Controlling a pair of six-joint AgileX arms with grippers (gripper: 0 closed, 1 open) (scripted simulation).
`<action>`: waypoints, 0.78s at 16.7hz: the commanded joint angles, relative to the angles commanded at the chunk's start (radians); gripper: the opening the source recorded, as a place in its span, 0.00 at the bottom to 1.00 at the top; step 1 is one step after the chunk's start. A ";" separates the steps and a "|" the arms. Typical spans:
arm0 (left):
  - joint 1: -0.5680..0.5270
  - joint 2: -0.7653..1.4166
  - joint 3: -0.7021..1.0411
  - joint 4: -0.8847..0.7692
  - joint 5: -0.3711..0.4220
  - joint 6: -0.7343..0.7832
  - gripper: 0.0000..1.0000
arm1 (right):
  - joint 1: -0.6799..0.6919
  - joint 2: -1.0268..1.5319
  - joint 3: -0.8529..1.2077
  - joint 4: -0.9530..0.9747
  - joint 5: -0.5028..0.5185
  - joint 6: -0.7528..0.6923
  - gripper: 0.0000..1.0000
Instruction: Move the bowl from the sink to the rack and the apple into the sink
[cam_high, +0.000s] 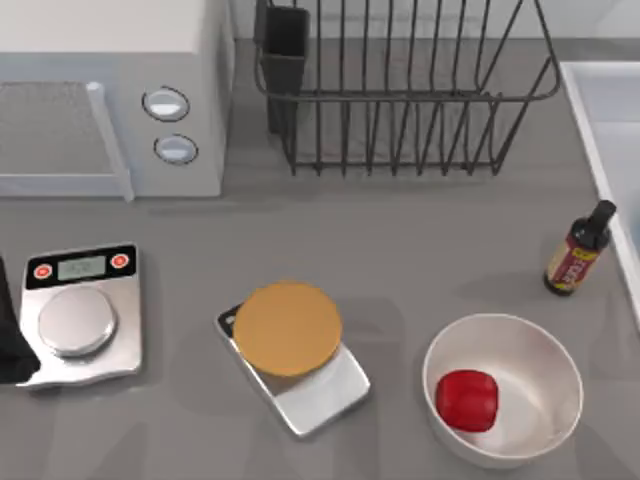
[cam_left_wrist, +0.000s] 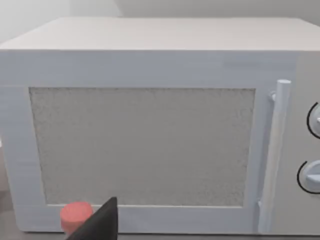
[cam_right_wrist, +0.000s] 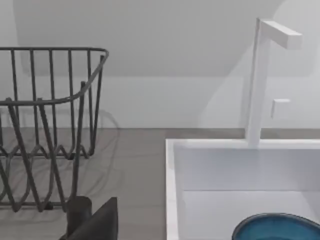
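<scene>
The teal-blue bowl (cam_right_wrist: 277, 228) lies in the white sink (cam_right_wrist: 172, 170), with just its upper rim showing. In the top view the sink (cam_high: 600, 130) runs along the right edge. The black wire rack (cam_high: 400, 90) stands at the back middle, a dark cutlery cup (cam_high: 284, 45) on its left corner. The red apple (cam_high: 467, 400) rests inside a larger white bowl (cam_high: 545, 355) at the front right. A dark part of my left gripper (cam_left_wrist: 97, 222) faces the microwave, and the left arm (cam_high: 10, 340) sits at the table's far left edge. A dark part of my right gripper (cam_right_wrist: 97, 222) hangs between rack and sink.
A white microwave (cam_high: 110, 95) fills the back left. A silver scale (cam_high: 80, 315) sits front left; a second scale carrying an orange disc (cam_high: 288, 328) sits in the middle. A dark sauce bottle (cam_high: 578, 250) stands beside the sink. A white faucet (cam_right_wrist: 260, 80) rises behind the basin.
</scene>
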 joint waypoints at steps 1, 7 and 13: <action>0.000 0.000 0.000 0.000 0.000 0.000 1.00 | 0.000 0.000 0.000 0.000 0.000 0.000 1.00; 0.000 0.000 0.000 0.000 0.000 0.000 1.00 | -0.015 0.142 0.119 -0.053 0.001 -0.028 1.00; 0.000 0.000 0.000 0.000 0.000 0.000 1.00 | -0.071 0.613 0.514 -0.223 0.009 -0.107 1.00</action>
